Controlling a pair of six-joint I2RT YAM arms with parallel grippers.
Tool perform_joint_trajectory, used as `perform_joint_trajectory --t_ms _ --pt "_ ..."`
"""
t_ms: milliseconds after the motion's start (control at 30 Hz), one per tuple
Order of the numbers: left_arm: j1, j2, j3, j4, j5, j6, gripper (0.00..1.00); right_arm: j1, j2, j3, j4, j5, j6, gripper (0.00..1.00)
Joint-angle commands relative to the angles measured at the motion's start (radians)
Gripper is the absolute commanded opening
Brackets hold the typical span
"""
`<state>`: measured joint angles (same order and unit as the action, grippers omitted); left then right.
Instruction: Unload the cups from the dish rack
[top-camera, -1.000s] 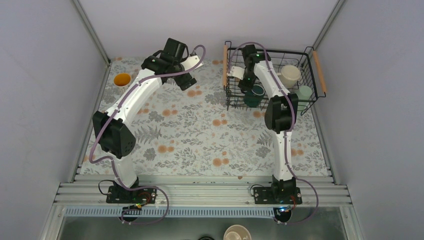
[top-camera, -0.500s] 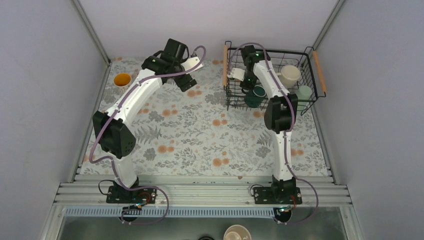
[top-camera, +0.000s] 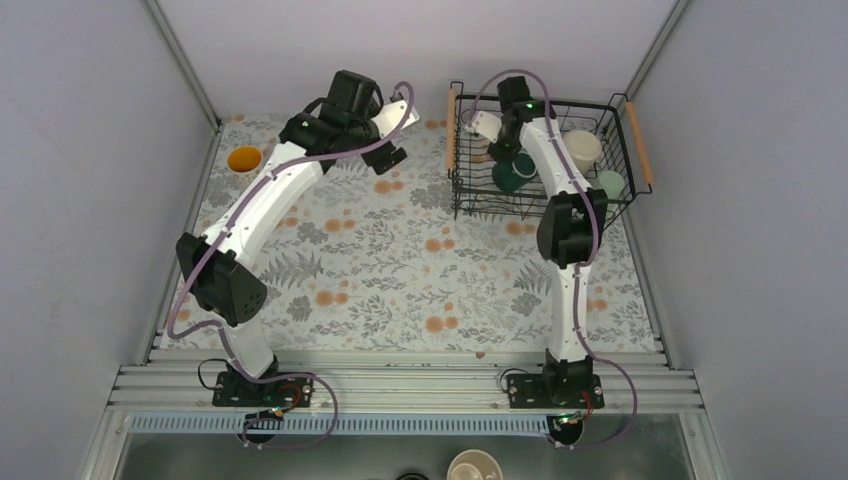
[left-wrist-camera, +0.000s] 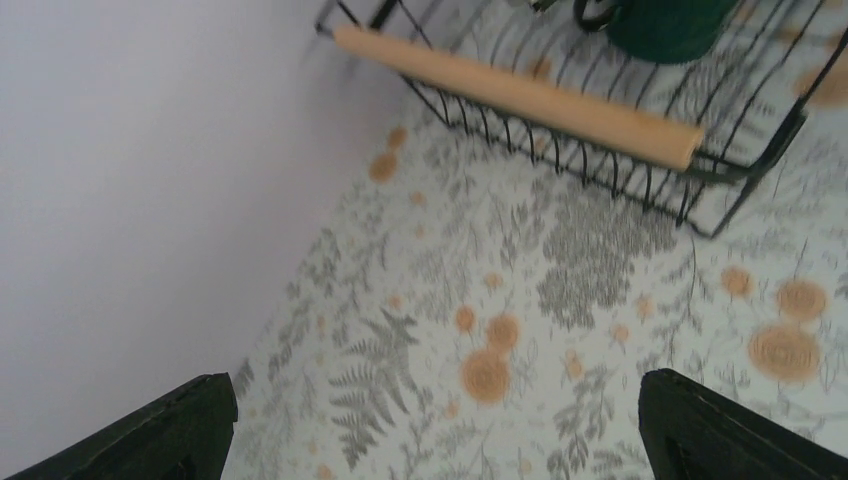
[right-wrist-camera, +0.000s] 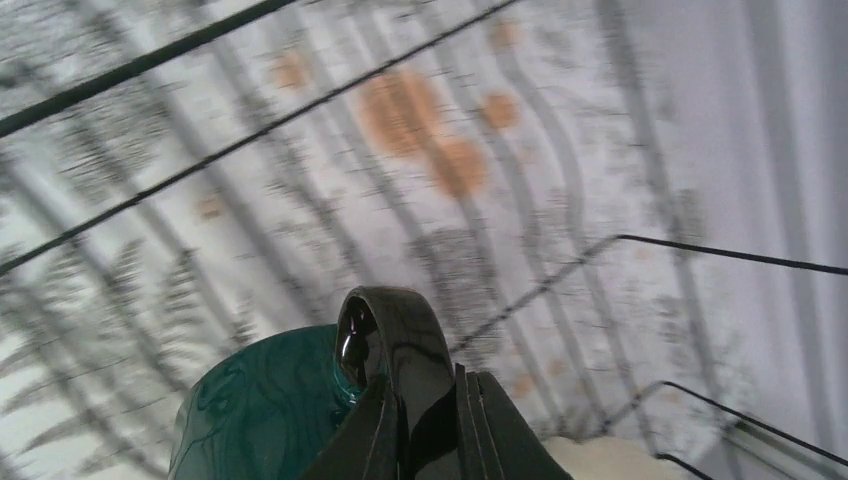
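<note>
My right gripper (top-camera: 507, 160) is inside the dish rack (top-camera: 590, 103), shut on the handle (right-wrist-camera: 395, 340) of the dark green mug (top-camera: 512, 176). In the right wrist view the mug (right-wrist-camera: 260, 410) hangs from my gripper (right-wrist-camera: 432, 405) above the rack's wires. The cream mug (top-camera: 580, 150) and the mint green cup (top-camera: 608, 184) sit in the rack's right half. The floral mug with orange inside (top-camera: 244, 159) stands on the cloth at far left. My left gripper (left-wrist-camera: 440, 440) is open and empty, above the cloth left of the rack (left-wrist-camera: 520, 95). The lavender tumbler is not visible.
The flowered tablecloth (top-camera: 400, 270) covers the table between grey walls. A tan handleless cup (top-camera: 473, 467) sits below the front rail. The rack's wooden handles (top-camera: 640, 145) stick up at its sides. The dark green mug also shows in the left wrist view (left-wrist-camera: 665, 25).
My right gripper has lifted the dark green mug and carried it toward the far side of the rack. My left arm has risen and swung slightly to the right.
</note>
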<state>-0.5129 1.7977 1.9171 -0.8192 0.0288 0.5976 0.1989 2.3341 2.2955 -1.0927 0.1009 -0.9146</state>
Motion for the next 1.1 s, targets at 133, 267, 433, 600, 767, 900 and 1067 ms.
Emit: perform_joint_trajectory --t_ms 133,267,433,600,767,900,1067 --pt "-0.012 -0.087 0.017 0.182 0.171 -0.031 1.0 -0.067 -0.15 0.026 0.305 0.057 0.096 0.03" --pt "-0.012 -0.141 -0.116 0.401 0.31 -0.061 1.0 -0.069 -0.207 0.089 0.271 -0.047 0.18 0.03" --pt "-0.004 -0.207 -0.341 0.762 0.515 -0.135 1.0 -0.069 -0.353 0.037 0.274 -0.269 0.301 0.03" --pt "0.006 -0.155 -0.375 0.868 0.671 -0.223 1.0 -0.069 -0.462 0.04 0.22 -0.497 0.402 0.03" --pt "0.045 -0.099 -0.376 0.952 0.808 -0.322 1.0 -0.07 -0.493 0.043 0.154 -0.67 0.434 0.03" --pt "0.063 -0.05 -0.318 0.929 0.915 -0.37 1.0 -0.07 -0.514 0.006 0.161 -0.771 0.459 0.03" --pt "0.064 -0.038 -0.318 0.988 0.979 -0.428 1.0 -0.068 -0.503 -0.009 0.146 -0.896 0.47 0.03"
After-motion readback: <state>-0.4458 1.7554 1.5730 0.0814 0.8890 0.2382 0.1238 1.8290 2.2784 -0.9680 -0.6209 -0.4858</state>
